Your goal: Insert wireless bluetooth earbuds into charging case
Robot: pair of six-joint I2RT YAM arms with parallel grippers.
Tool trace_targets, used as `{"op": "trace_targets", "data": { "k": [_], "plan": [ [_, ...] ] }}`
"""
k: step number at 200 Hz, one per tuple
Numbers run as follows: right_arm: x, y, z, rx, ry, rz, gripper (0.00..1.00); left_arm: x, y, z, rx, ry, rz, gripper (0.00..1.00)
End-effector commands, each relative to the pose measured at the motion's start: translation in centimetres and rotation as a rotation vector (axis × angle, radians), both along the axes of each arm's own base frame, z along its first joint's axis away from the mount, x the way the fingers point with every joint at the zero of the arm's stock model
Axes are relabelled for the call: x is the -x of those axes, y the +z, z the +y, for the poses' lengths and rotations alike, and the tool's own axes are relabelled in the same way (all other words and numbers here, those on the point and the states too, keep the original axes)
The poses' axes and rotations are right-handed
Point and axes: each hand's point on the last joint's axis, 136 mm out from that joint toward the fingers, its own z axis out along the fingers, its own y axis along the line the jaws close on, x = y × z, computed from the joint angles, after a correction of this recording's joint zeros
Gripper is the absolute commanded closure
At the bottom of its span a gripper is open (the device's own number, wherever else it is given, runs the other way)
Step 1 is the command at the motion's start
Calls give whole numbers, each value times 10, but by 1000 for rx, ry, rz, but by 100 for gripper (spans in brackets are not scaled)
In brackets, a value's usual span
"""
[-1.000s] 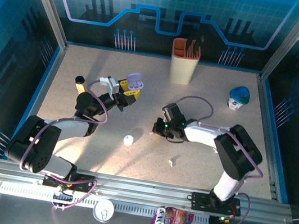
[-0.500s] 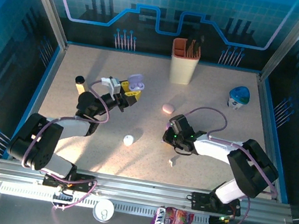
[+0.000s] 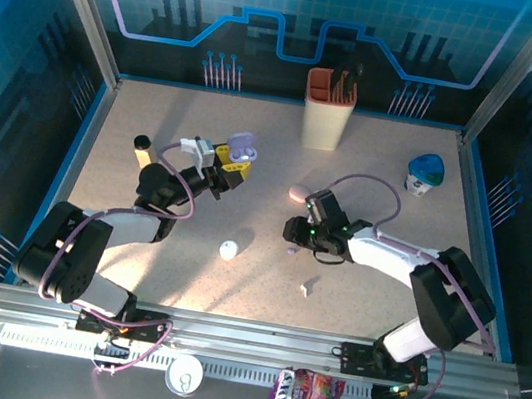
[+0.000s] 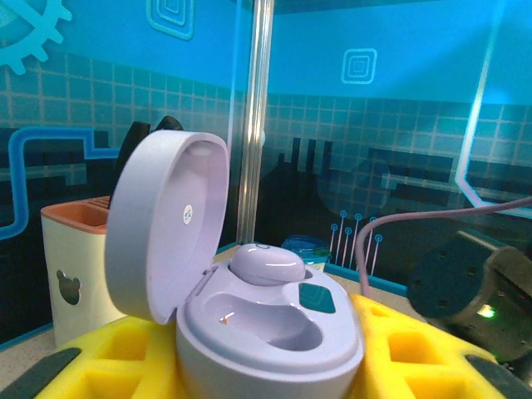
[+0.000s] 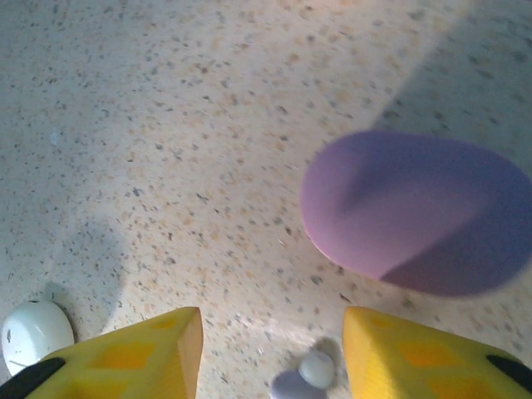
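Note:
My left gripper (image 3: 222,170) (image 4: 262,370) is shut on the lilac charging case (image 3: 240,149) (image 4: 274,332), held off the table with its lid (image 4: 166,224) open. One lilac earbud (image 4: 266,264) sits in the far well; the near well is empty. My right gripper (image 3: 293,232) (image 5: 273,349) is open just above the table, its yellow fingers (image 5: 141,353) on either side of a small purple earbud (image 3: 290,250) (image 5: 301,378) lying loose on the surface. A white earbud (image 3: 309,288) lies nearer the front.
A pink pebble case (image 3: 297,192) (image 5: 420,212) lies just beyond the right gripper, a white case (image 3: 228,249) (image 5: 32,332) to its left. A cream and orange holder (image 3: 328,108) stands at the back, a blue-topped pot (image 3: 425,174) at the back right.
The right gripper has gone from shut to open and shifted about near the table's middle. The purple earbud now lies on the table between its fingers. The left arm has held still.

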Motion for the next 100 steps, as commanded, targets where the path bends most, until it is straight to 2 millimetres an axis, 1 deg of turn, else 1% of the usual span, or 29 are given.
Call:
{"op": "trace_targets", "data": {
  "k": [1, 15, 43, 62, 100],
  "plan": [
    [8, -11, 7, -1, 109, 78, 54, 3, 7, -3, 12, -29, -22, 75],
    [6, -15, 11, -1, 127, 90, 54, 4, 6, -4, 9, -32, -20, 75],
    [12, -29, 9, 12, 141, 141, 54, 5, 4, -4, 7, -33, -18, 75],
    [12, -28, 9, 0, 139, 146, 55, 5, 4, -3, 6, -31, -19, 75],
    [26, -33, 3, -5, 131, 176, 56, 2, 3, -4, 3, -31, -19, 75]
  ]
}}
